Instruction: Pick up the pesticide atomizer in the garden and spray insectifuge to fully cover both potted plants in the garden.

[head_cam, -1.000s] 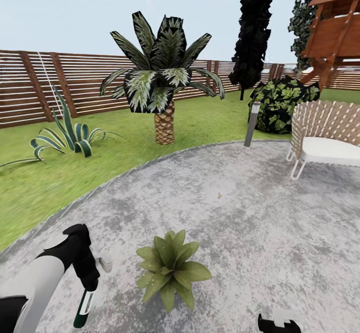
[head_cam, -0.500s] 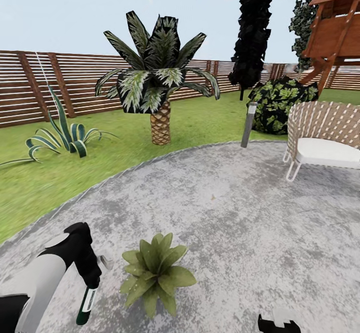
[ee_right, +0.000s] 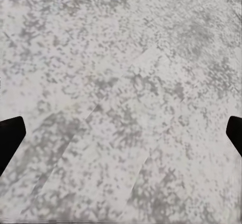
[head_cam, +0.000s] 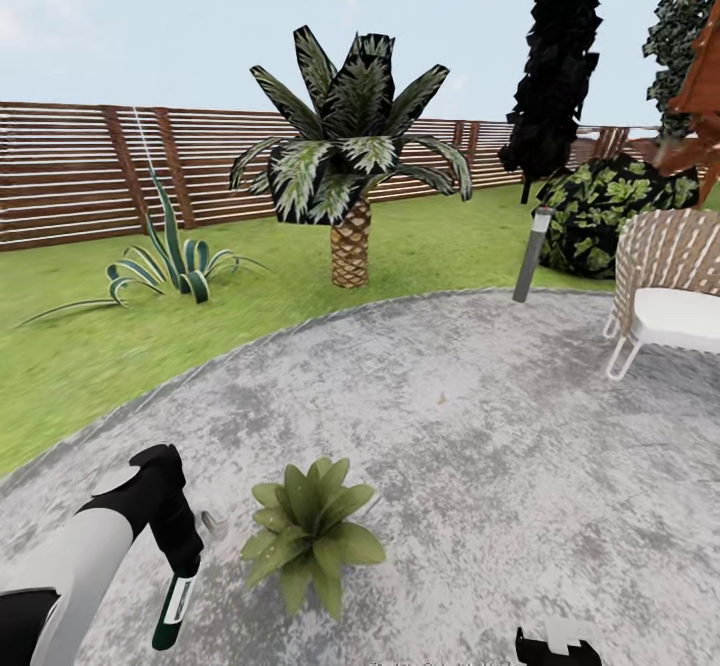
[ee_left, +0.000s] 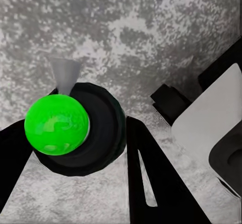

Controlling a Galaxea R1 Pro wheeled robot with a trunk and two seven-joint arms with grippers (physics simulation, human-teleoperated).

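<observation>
My left gripper (head_cam: 178, 568) hangs low over the paved patio (head_cam: 480, 416), shut on the pesticide atomizer (head_cam: 172, 611), a slim dark bottle with a white label that points down. In the left wrist view the bottle (ee_left: 98, 133) shows end-on with a bright green cap, the gripper (ee_left: 80, 133) closed round it. One potted plant (head_cam: 310, 536), a low rosette of broad green leaves, sits just right of that gripper, apart from it. The second potted plant is out of view. My right gripper (ee_right: 121, 133) stands open over bare paving; part of it (head_cam: 555, 646) shows at the bottom edge.
A palm (head_cam: 350, 176) and a spiky clump (head_cam: 170, 266) grow on the lawn before the slatted fence (head_cam: 70, 176). A grey bollard lamp (head_cam: 530, 256), a dark bush (head_cam: 610, 211) and a white woven chair (head_cam: 670, 291) stand at the patio's far right.
The camera has moved, sliding the fence, palm and chair across the picture. The potted plant now shows closer to my left gripper. The left arm still holds the atomizer the same way.
</observation>
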